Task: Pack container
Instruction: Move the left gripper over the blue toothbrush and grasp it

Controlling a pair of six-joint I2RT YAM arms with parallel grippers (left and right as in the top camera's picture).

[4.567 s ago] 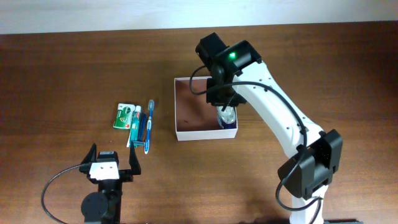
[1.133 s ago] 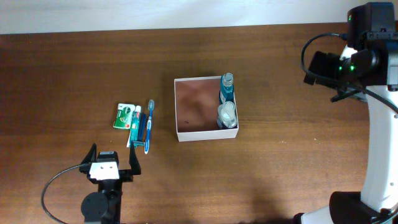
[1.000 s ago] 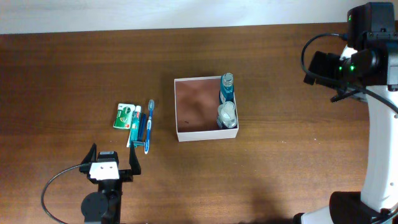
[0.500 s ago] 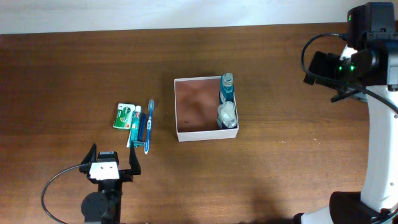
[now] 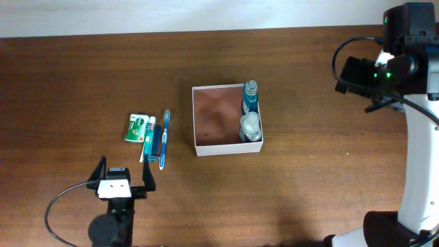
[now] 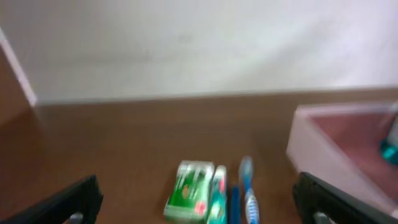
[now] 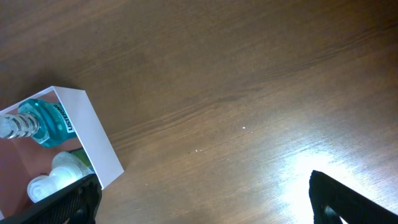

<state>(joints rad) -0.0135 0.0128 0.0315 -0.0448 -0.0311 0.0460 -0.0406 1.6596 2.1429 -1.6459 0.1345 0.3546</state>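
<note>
Container (image 5: 229,148) sits mid-table, a bit right of centre. It is a square, shallow, open-top box with thin white walls and a pinkish-brown floor, mostly bare on its left side.

Two items lie along its right wall. A blue mouthwash bottle (image 5: 250,98) with a clear cap is at the far end. A clear, whitish bottle (image 5: 250,126) is just beside it at the near end. The right wrist view shows both against the white wall, with the cap ends toward the frame's left edge.

Left of the container, apart from it, four toiletries lie on the wooden table (image 5: 315,171): a green packet (image 5: 137,127), a toothpaste tube (image 5: 149,140), a dark blue razor and a blue toothbrush (image 5: 164,137). They lie side by side, close together. Whether they touch can't be told.

Left gripper (image 5: 124,172) is near the front edge, just in front of the toiletries. Its fingers are spread wide and hold nothing. Its wrist view is blurred, with the items ahead between the fingers.

Right gripper (image 7: 205,202) is at the far right, well apart from the container, over bare wood. Its fingers are spread wide and empty.
</note>
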